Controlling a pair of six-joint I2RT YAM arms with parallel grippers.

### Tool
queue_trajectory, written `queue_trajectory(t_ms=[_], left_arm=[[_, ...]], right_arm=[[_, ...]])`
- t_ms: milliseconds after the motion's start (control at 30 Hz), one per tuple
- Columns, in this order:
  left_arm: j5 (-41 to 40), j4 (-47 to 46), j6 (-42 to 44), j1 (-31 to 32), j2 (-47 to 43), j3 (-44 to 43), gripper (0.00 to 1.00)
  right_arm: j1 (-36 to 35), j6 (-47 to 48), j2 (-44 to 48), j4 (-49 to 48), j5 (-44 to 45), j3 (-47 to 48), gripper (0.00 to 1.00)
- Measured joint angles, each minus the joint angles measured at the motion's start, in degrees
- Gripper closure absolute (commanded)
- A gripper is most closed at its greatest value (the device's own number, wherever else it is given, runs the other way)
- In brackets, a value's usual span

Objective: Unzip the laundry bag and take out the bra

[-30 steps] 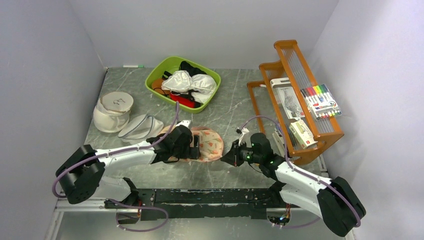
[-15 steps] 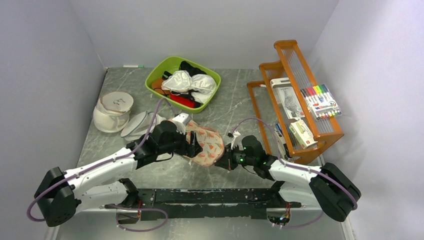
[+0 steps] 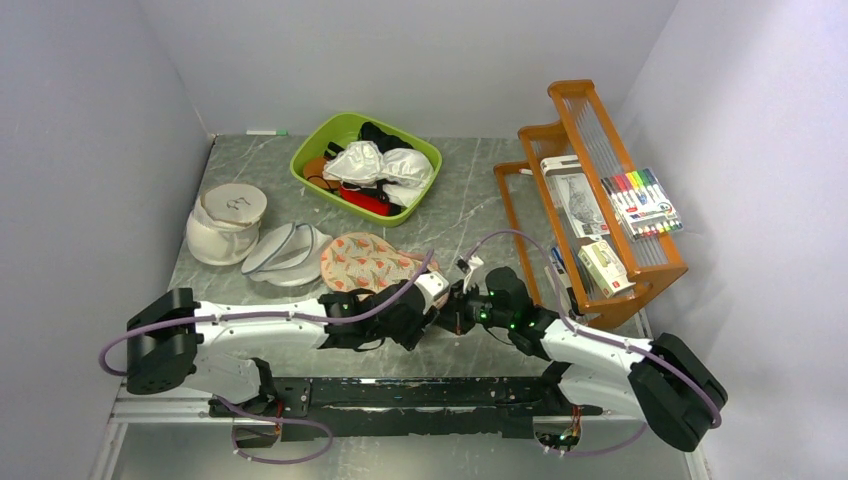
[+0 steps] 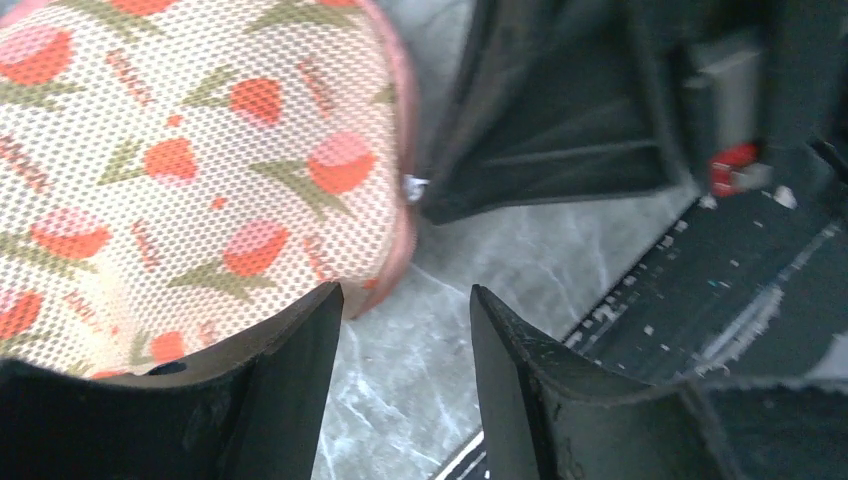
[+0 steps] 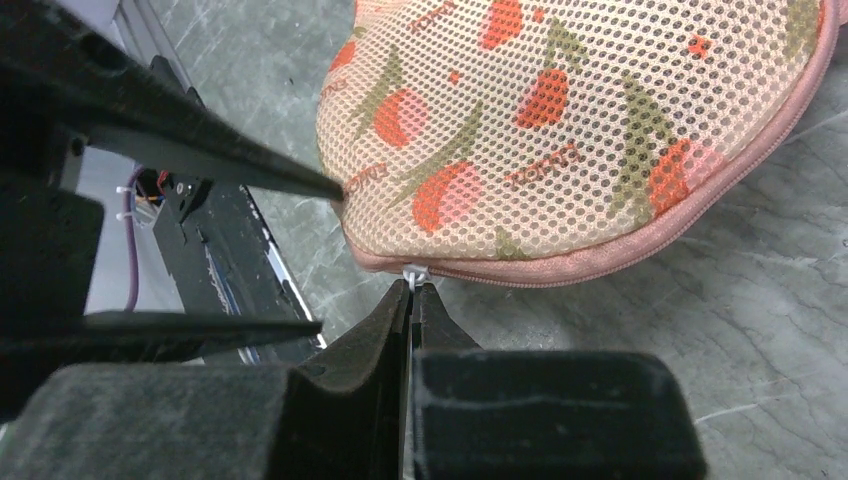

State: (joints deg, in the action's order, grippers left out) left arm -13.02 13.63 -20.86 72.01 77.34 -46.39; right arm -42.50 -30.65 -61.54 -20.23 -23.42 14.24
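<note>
The laundry bag (image 3: 365,262), pale pink mesh with orange-red flowers, lies on the table in front of the green bin, its near right end held up by my right gripper. Its zip looks closed in the right wrist view (image 5: 580,130). My right gripper (image 5: 413,285) is shut on the small white zip pull (image 5: 413,272) at the bag's near right end, and shows in the top view (image 3: 452,306). My left gripper (image 4: 405,292) is open at the same end. One of its fingers (image 4: 290,370) lies against the mesh and the other is over bare table. It also shows in the top view (image 3: 436,300). No black bra shows.
A green bin (image 3: 312,145) with white bras and dark items stands at the back. Round white mesh bags (image 3: 228,222) lie at the left. A wooden rack (image 3: 575,110) with markers and boxes stands at the right. A black rail (image 3: 400,390) runs along the near edge.
The bag was raised under my left gripper and now lies lower, further back-left. My left gripper has come off it and swung to its near right end, beside the right gripper.
</note>
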Motion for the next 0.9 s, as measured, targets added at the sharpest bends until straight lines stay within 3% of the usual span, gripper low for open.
queue_trajectory(t_ms=[233,367,533,800,900], left_arm=[[-6.1,-0.2,-0.6,-0.1,0.8,0.4,0.35],[-7.3,-0.5,-0.5,0.0,2.1,0.3,0.38],[-7.9,-0.7,-0.5,0.0,5.7,-0.6,0.54],[-8.6,-0.5,-0.7,0.0,6.6,-0.8,0.92],[-8.7,-0.8,-1.3,0.0,5.4,-0.2,0.93]], right_arm=[[0.0,0.0,2.3,1.3,0.6,0.0,1.0],[0.0,0.0,2.2,1.4,0.6,0.0,1.0],[0.0,0.0,1.1,1.4,0.5,0.0,1.0],[0.0,-0.6,1.4,2.6,4.0,0.0,1.0],[0.2,-1.6,2.9,3.2,8.2,-0.7,1.0]])
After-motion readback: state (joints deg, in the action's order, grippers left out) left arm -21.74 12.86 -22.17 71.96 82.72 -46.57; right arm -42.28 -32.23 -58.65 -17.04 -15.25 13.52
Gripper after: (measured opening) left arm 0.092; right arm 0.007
